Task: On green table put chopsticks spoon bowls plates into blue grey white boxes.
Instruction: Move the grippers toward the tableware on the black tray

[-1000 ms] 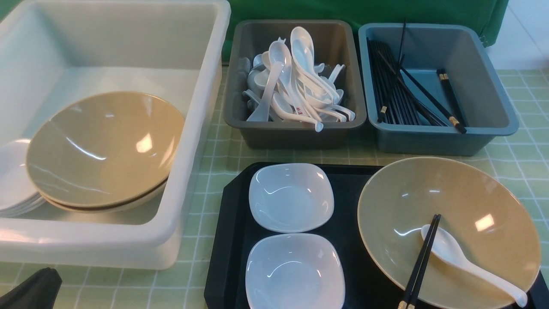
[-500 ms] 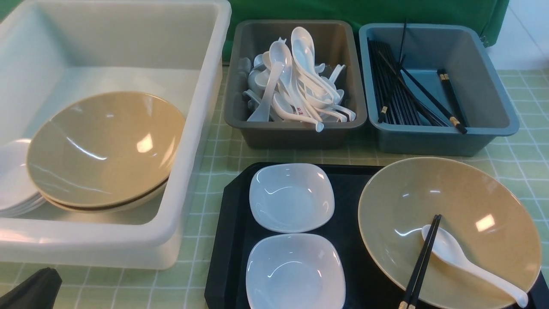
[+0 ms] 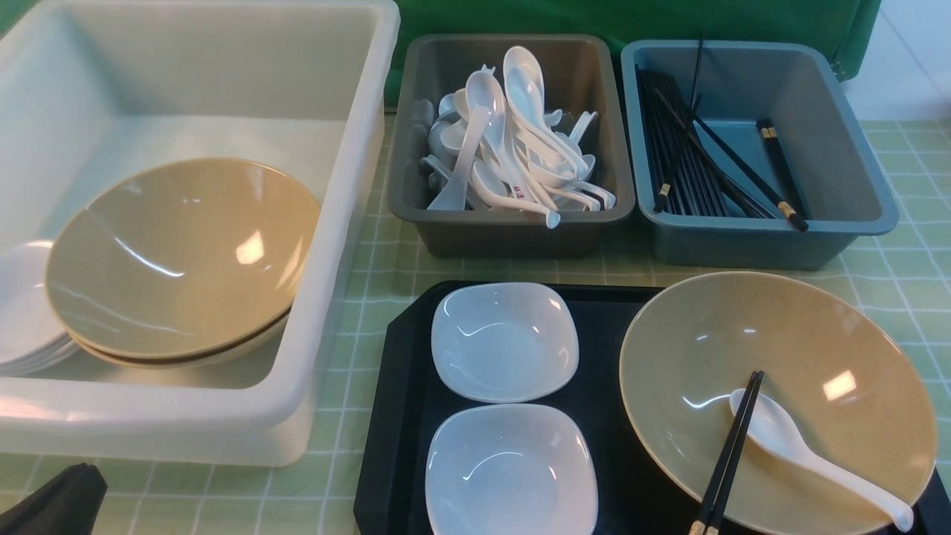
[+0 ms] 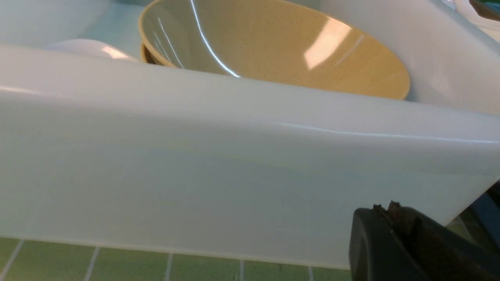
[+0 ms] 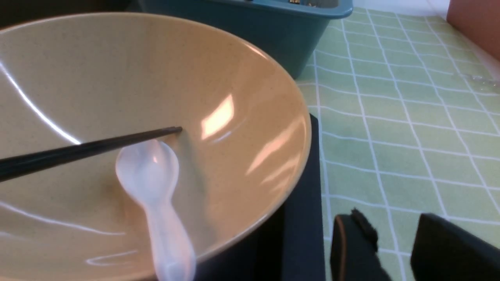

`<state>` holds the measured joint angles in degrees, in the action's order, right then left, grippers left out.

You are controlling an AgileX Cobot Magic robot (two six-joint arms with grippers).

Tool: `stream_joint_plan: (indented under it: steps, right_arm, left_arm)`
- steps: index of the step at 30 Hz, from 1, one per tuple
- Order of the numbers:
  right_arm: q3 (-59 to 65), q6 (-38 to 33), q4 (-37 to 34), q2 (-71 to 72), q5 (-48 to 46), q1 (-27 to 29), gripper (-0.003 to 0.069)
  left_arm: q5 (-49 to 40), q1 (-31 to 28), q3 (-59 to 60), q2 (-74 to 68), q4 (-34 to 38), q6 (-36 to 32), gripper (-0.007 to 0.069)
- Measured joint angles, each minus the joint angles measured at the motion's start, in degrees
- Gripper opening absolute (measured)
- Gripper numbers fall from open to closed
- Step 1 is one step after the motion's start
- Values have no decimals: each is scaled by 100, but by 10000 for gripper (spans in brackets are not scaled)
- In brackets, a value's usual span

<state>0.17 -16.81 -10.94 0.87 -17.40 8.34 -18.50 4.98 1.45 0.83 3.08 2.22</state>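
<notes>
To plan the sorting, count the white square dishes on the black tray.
2. The far dish by the tray's back edge; the near dish just in front of it. None look hidden.

Setting: a canteen-style dish-sorting station, laid out like a test bench.

Evidence, from where I stand:
- Table under a green checked tablecloth (image 3: 371, 267), with a plain green backdrop cloth (image 3: 594, 18) hung behind and pale floor (image 3: 914, 59) past its edge.
- Three sorting bins in a row:
  - white box (image 3: 349, 223) with stacked tan bowls (image 3: 178, 253) and white plates (image 3: 22, 312)
  - grey box (image 3: 513, 238) heaped with white spoons (image 3: 513, 141)
  - blue box (image 3: 743, 249) of black chopsticks (image 3: 683, 148)
- In front, a black tray (image 3: 394, 416) of mixed tableware: two small white dishes (image 3: 505, 342) and a large tan bowl (image 3: 817, 334).
</notes>
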Motion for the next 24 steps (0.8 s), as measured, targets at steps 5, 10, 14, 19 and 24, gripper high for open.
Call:
stream_joint_plan:
  steps: [5, 10, 14, 19, 24]
  right_arm:
    - [6, 0, 0, 0, 37, 0, 235]
    - [26, 0, 0, 0, 165, 0, 235]
    - [98, 34, 0, 0, 635, 0, 235]
    - [138, 376, 0, 0, 1404, 0, 235]
    - [138, 837, -5, 0, 1676, 0, 235]
  left_arm:
    - [0, 0, 0, 0, 0, 0, -1]
    - [190, 0, 11, 0, -110, -91, -1]
    - [856, 0, 11, 0, -129, -112, -1]
    - [1678, 0, 11, 0, -129, -112, -1]
    - [1850, 0, 11, 0, -129, -112, -1]
